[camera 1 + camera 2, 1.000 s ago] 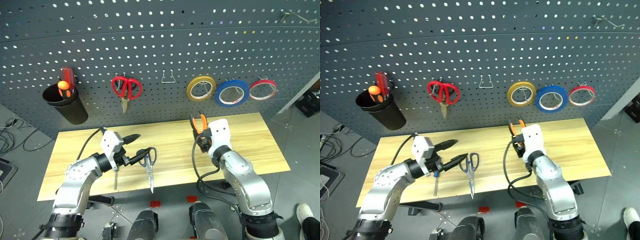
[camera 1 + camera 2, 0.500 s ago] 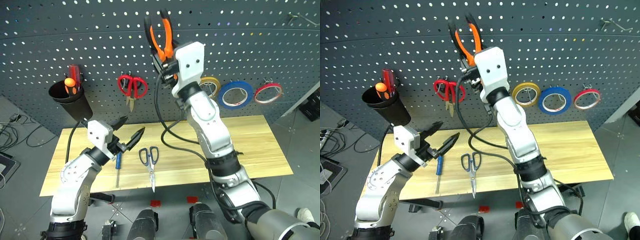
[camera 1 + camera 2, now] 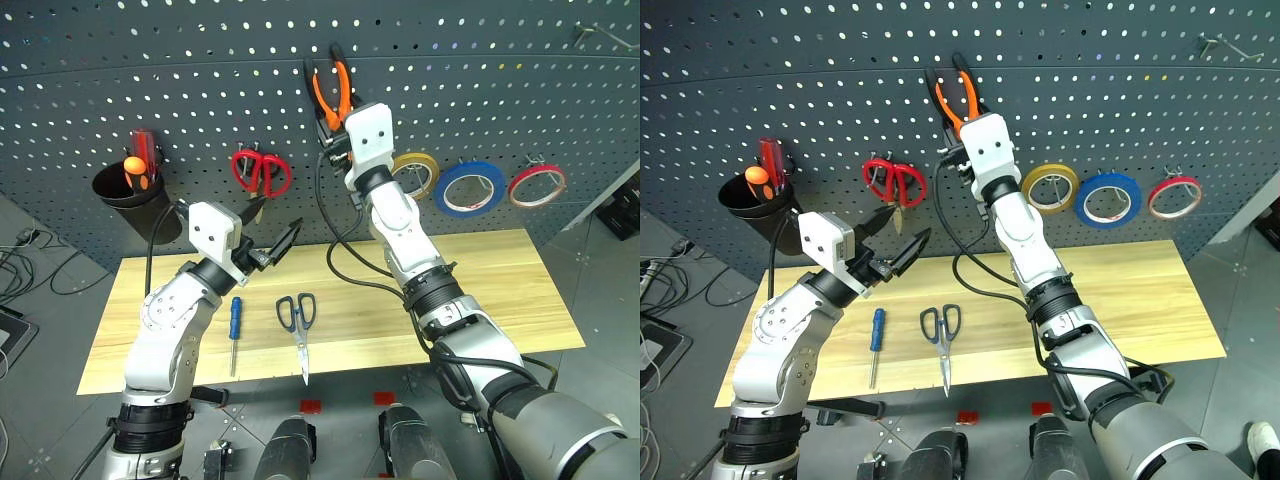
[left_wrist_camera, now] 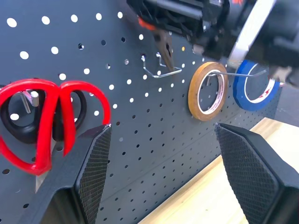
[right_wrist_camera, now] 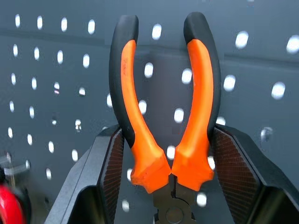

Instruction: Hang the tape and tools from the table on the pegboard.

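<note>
My right gripper (image 3: 332,120) is shut on the orange-and-black pliers (image 3: 331,85), whose handles point up, close against the grey pegboard (image 3: 200,80). In the right wrist view the pliers (image 5: 166,102) sit between both fingers (image 5: 110,172). In the left wrist view the pliers' nose (image 4: 166,51) hangs just above a bare wire hook (image 4: 159,70). My left gripper (image 3: 270,228) is open and holds nothing, raised over the table (image 3: 500,270) near the board. The blue screwdriver (image 3: 235,328) and dark-blue scissors (image 3: 298,322) lie on the table. The red tape (image 3: 538,183) hangs on the board at far right.
Red-handled scissors (image 3: 260,172) hang left of the pliers. A yellow roll (image 3: 415,172) and a blue roll (image 3: 465,187) hang to their right. A black cup (image 3: 130,205) with red and orange screwdrivers is mounted at the board's left.
My right arm lifted the pliers from just above the table up to the pegboard, then brought them a little lower. My left gripper rose toward the board, still open.
</note>
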Tool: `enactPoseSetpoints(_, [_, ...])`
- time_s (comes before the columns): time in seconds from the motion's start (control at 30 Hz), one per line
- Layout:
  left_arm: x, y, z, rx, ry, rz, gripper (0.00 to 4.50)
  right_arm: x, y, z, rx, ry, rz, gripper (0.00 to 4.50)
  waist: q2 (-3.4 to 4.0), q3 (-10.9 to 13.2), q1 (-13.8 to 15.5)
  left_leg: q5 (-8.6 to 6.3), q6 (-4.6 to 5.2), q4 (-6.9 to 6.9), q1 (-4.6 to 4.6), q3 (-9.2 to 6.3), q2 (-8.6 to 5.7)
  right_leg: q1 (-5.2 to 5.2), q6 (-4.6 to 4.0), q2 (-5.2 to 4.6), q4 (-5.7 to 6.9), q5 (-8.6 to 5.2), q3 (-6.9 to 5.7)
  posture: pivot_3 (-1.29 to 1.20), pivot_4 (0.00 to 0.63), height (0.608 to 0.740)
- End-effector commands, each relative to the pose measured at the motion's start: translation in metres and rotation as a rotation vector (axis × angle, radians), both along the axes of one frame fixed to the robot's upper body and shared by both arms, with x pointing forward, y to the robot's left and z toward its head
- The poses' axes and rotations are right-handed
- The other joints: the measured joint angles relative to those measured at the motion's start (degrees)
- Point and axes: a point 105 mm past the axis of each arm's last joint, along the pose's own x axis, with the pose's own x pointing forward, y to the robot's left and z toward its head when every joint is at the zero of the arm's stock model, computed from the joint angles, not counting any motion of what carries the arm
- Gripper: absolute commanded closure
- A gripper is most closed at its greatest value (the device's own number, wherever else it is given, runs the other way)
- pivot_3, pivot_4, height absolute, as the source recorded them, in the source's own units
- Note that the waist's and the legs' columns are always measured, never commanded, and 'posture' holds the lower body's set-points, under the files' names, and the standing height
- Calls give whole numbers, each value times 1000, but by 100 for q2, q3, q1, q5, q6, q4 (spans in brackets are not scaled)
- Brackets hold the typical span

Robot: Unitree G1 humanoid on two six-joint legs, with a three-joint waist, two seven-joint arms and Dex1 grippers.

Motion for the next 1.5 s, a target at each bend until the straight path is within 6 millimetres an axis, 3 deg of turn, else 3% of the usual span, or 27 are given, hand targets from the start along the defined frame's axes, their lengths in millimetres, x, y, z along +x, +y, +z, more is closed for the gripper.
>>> enactPoseSetpoints(0.03, [-1, -2, 7, -3, -36, -1, 762, -3, -1, 1, 58, 2, 11, 1970, 0, 0, 1, 0, 0, 0, 0, 0, 2, 0, 0, 0, 0, 0, 0, 63, 200, 740])
enactPoseSetpoints(0.23, [1, 4, -4, -13, 5, 48, 762, 4, -7, -26, 118, 200, 38, 1970, 2, 1, 7, 0, 0, 2, 0, -2, 5, 1, 0, -2, 3, 0, 2, 49, 204, 740])
enactPoseSetpoints(0.4, [3, 9, -18, -42, 88, 63, 762, 0, -22, -40, 125, 339, 69, 315, 2, 1, 18, 0, 0, 3, 0, -6, 6, 3, 0, -3, 2, 0, 1, 37, 205, 740])
enactPoseSetpoints(0.43, [4, 11, -24, -31, 116, 76, 599, -3, -25, -44, 101, 375, 83, 7, 2, 1, 20, 0, 1, 3, -1, -5, 5, 3, 0, -5, 2, 0, 1, 37, 205, 740])
enactPoseSetpoints(0.53, [3, 11, -40, -7, 193, 76, 32, -16, -37, -60, 30, 487, 129, 0, 2, 1, 24, -1, 2, 3, -7, -9, 4, 2, 0, -6, 1, 0, 0, 24, 209, 740])
enactPoseSetpoints(0.67, [11, 20, -66, 43, 316, 192, 32, -48, -45, -83, -78, 622, 257, 0, 2, 1, 43, -2, 4, 5, -9, -14, 3, 3, 0, -6, 0, 0, -5, 12, 215, 740])
enactPoseSetpoints(0.8, [13, 17, -106, 77, 556, 289, 32, -97, -47, -106, -208, 771, 460, 0, 3, 3, 32, -11, 23, 4, -9, -16, -3, 6, 0, -3, 1, 0, -5, 3, 219, 740])
enactPoseSetpoints(1.0, [-12, -8, -142, 17, 804, 325, 32, -154, -57, -123, -367, 900, 659, 0, -6, 10, 18, -15, 28, 5, -12, -17, -3, 6, 0, -4, -4, 0, -6, -26, 232, 740])
enactPoseSetpoints(1.23, [-35, -16, -164, 1, 949, 423, 32, -166, -64, -122, -375, 937, 684, 0, -21, 18, 41, -16, 30, 7, -10, -20, 0, 11, 0, -7, -3, 0, -8, -42, 239, 740])
enactPoseSetpoints(1.5, [-30, -22, -180, -31, 1049, 478, 32, -166, -67, -121, -345, 960, 686, 0, -27, 22, 86, -16, 30, 10, -7, -24, -6, 24, 0, -14, -7, 0, -14, -43, 242, 740])
